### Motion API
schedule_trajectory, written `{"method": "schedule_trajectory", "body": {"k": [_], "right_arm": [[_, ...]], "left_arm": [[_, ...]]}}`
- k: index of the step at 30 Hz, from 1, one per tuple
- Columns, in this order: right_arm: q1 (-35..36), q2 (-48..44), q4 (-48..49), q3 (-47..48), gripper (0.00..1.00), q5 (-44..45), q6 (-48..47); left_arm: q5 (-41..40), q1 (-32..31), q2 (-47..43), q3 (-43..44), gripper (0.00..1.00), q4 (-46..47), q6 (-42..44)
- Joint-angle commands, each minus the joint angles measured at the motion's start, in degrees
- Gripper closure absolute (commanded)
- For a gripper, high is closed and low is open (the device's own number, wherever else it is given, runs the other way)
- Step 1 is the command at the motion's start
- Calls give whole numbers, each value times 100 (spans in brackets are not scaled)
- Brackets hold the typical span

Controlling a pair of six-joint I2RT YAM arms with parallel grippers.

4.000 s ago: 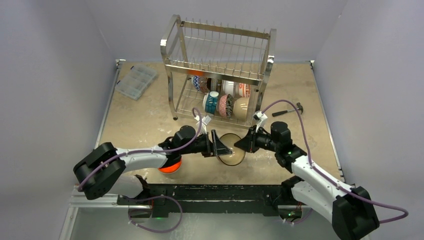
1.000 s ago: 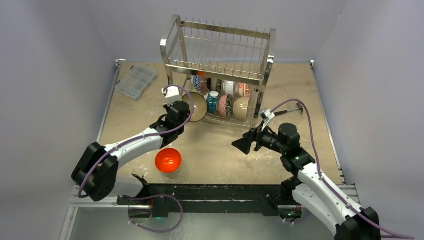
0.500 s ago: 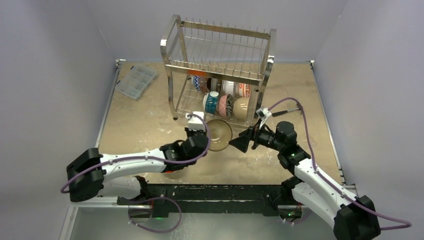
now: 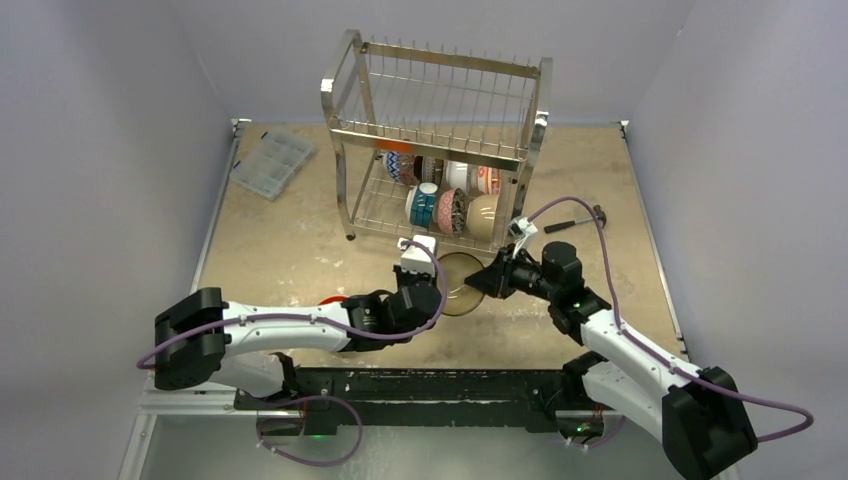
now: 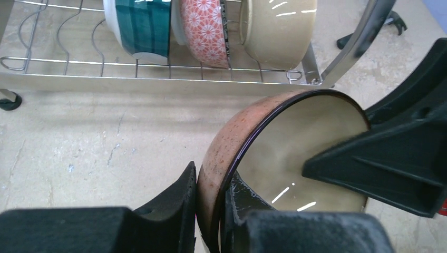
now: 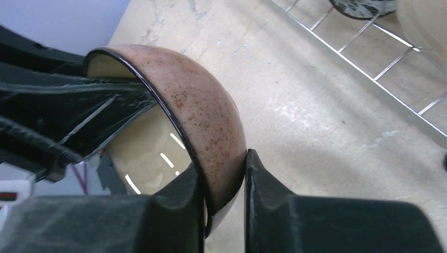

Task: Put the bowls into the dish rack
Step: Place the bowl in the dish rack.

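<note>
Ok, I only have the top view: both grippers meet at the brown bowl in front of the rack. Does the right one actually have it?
Observer: Yes. The right wrist view shows the right gripper with one finger inside the brown bowl and one outside, pressed on its wall.
Operator: And the left?
Observer: The left gripper pinches the rim across the bowl, also one finger inside and one outside.
Operator: Any free slot in the lower front row?
Observer: The left wrist view shows bare wire on the dish rack, left of the teal bowl.
</note>
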Motion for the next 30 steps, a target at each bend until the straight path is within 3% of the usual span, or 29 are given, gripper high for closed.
{"method": "schedule_trajectory", "body": {"k": [1, 3, 9, 15, 18, 27, 30], "right_arm": [[-26, -67, 361, 6, 96, -69, -113], [-24, -70, 353, 22, 100, -43, -129], [-28, -122, 263, 17, 100, 61, -238], [-27, -131, 162, 49, 100, 60, -294], [-27, -164, 123, 47, 100, 58, -296], [-28, -202, 89, 3, 100, 82, -351], [-28, -238, 102, -13, 100, 75, -380]], "left_arm": [[42, 7, -483, -126, 100, 1118, -323], [77, 6, -528, -243, 99, 1179, -525], [191, 8, -677, -500, 76, 1220, -736], [511, 55, -743, -486, 37, 1151, -582], [963, 218, -762, -471, 23, 1051, -586], [3567, 1312, -1112, -770, 2, 1381, -708], [4159, 1438, -1355, -906, 2, 1621, -672]]}}
